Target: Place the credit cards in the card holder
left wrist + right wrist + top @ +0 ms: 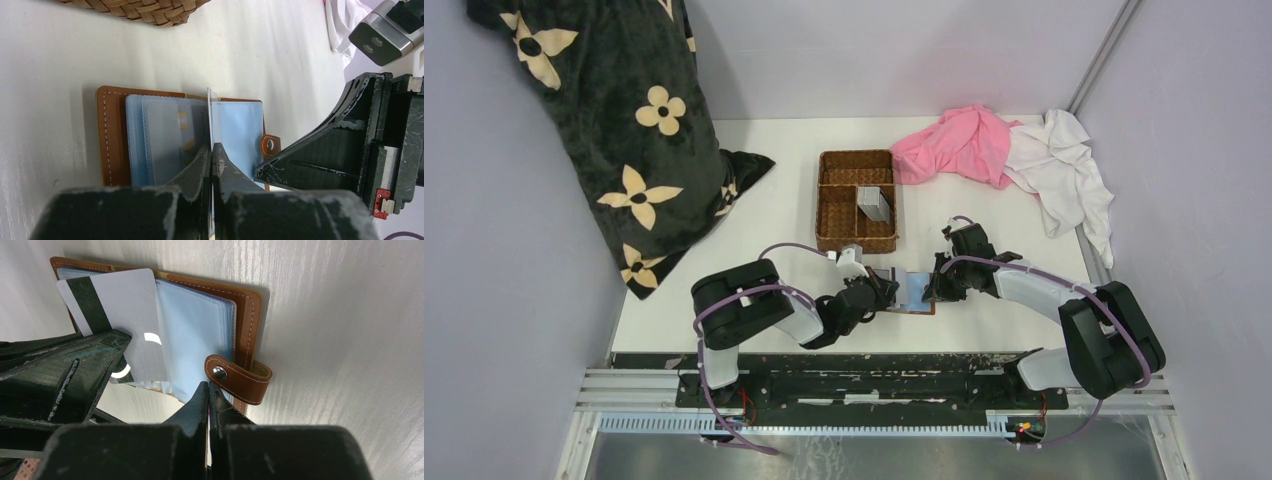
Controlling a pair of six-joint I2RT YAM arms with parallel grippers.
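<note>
Card holder (918,290) lies open on the white worktop (784,200) near its front edge, between the two arms, its brown leather cover down and its pale blue plastic sleeves (240,130) facing up. The left pincer (211,150) is clamped on a credit card (125,305), a grey-silver card with a dark stripe across one end. From the left wrist the card shows edge-on, a thin line over the middle of the holder. From the right wrist it shows tilted over the sleeves, with the plain end out past the pincer's fingers. Whether its edge has entered a slot cannot be told.

The right pincer (208,387) is closed, its tips pressed together at the edge of the sleeves just beside the snap tab (235,377), which curls off the holder's side. Whether a sleeve is caught between those tips cannot be told.

Behind the holder stands a brown woven basket (857,153) with compartments. Several grey cards (876,203) lean upright in its right-hand compartment. A pink cloth (959,145) and a white cloth (1064,165) lie crumpled together at the far right of the worktop. A dark blanket (614,110) with cream flower shapes is heaped against the left wall.
</note>
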